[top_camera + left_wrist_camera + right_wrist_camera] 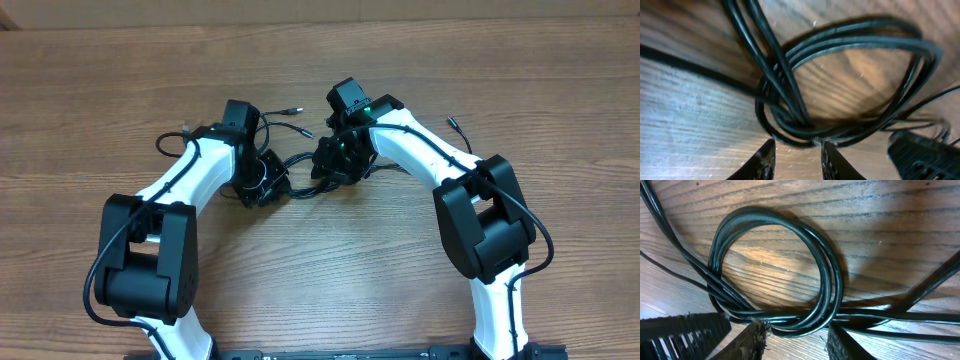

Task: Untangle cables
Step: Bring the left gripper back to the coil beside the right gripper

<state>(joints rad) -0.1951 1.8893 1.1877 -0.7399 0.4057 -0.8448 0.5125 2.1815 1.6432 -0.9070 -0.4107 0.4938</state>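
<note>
Now, cables (300, 178): one tangled bunch on the worktop (330, 290) between the two arms, with several thin strands looped through each other. A silver-tipped plug (293, 108) lies free just behind the bunch.
Left fingers (769, 159): parted, with bare wood showing between them. The tips are low at the edge of the bundle (865, 44), where strands cross, and one tip touches the loop. Nothing shows as clamped.
Right fingers (757, 337): parted either side of the spot where a round loop (832, 280) crosses the straight strands. The strands run across the gap, and I cannot tell whether they are pinched or only straddled.
Risk, whole-bunch grab: both pairs sit at crossings of several strands. Closing there would likely catch them all, so a pull would drag the knot rather than free one cord.
Risk, cinching: if the arms pull apart while the loop is threaded, the loop may draw tight.
Risk, collision: the wrists are close together, and each one shows at the edge of the other's camera view. A small sideways move could knock them together.
Risk, slip: the cords are thin and glossy, so a strand could squirt out of a partial pinch.
Risk, scrape: the tips are low, so any further descent could drag them on the wood.
</note>
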